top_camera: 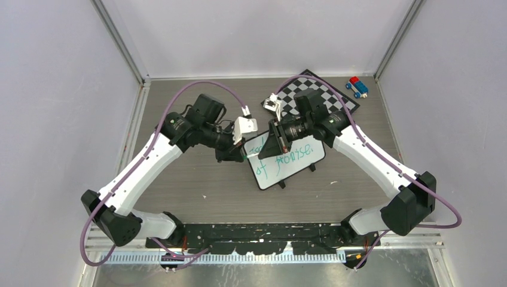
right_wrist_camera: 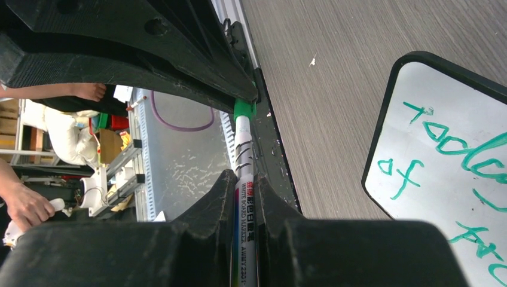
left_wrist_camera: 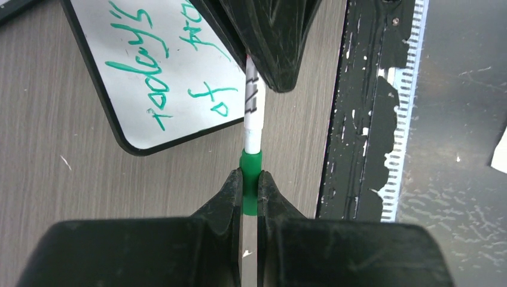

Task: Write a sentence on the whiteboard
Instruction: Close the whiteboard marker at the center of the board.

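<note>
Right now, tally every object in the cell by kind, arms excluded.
Boards: 2 (whiteboard, chessboard)
Markers: 1 (green marker, gripped from both ends)
Toys: 1 (red-and-blue toy)
Total: 4

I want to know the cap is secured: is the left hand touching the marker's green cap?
Touching. In the left wrist view the left hand pinches the green cap, a finger pressed on each side with no gap.

White whiteboard [top_camera: 286, 161] tilted on table, green sentence [top_camera: 281, 156]
</note>
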`<action>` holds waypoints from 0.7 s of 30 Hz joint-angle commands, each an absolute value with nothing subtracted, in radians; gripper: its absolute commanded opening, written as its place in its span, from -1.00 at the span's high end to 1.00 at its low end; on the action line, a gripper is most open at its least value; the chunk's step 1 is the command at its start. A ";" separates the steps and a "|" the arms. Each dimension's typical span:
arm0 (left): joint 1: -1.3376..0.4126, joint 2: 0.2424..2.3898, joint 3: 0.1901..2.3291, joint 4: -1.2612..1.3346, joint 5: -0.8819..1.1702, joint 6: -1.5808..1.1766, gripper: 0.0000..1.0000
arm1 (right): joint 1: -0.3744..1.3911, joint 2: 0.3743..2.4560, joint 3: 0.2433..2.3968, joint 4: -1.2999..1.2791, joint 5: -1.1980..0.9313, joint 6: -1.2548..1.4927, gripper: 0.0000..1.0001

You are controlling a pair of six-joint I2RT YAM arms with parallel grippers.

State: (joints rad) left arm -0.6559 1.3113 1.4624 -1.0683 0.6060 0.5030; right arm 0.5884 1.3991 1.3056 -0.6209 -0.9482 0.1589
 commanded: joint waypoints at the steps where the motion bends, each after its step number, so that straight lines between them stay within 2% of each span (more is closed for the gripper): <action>1: -0.667 1.328 1.525 -1.005 0.644 0.421 1.00 | 0.604 1.399 1.334 -0.586 -0.916 0.157 1.00; 11: -0.781 1.402 1.664 -1.038 0.480 0.434 1.00 | 0.634 1.451 1.305 -0.556 -0.907 0.198 0.99; 21: -0.858 1.461 1.756 -0.979 0.426 0.382 1.00 | 0.643 1.450 1.243 -0.419 -0.938 0.350 1.00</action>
